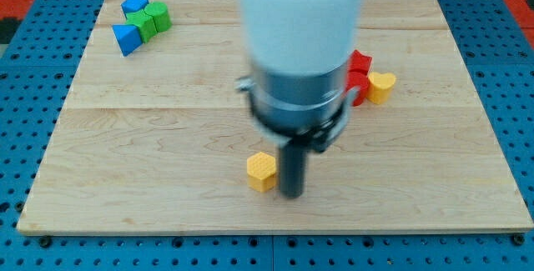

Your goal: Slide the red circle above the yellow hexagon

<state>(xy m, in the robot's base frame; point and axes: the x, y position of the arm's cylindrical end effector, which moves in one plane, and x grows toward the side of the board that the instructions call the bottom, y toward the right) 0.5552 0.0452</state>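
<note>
Red circle (354,92): a good part of it shows at the right edge of the arm housing, low in the red group there, touching a red block (360,63) above it whose shape I cannot make out. I take the lower red piece to be the circle (a judgement; its left part is hidden behind the arm). A yellow heart-like block (381,87) sits just beside it on the view's right, touching or nearly so.

Yellow hexagon (262,171): lower middle of the wooden board (125,179), well apart from the red group and down toward the view's left of it.

My tip (291,193): planted on the board just beside the hexagon, on its right; whether it touches the hexagon I cannot tell. No fingers on this rig, only the bare rod, so nothing is clamped or held.

Progress: as far as this shows, the red circle is not yet above the hexagon; it lies up and to the right. The whole slide toward the view's left is left to do, and the tip is not at the circle.

Elsewhere: blue blocks (128,37) and green blocks (152,19) are clustered at the top left, out of the way.
</note>
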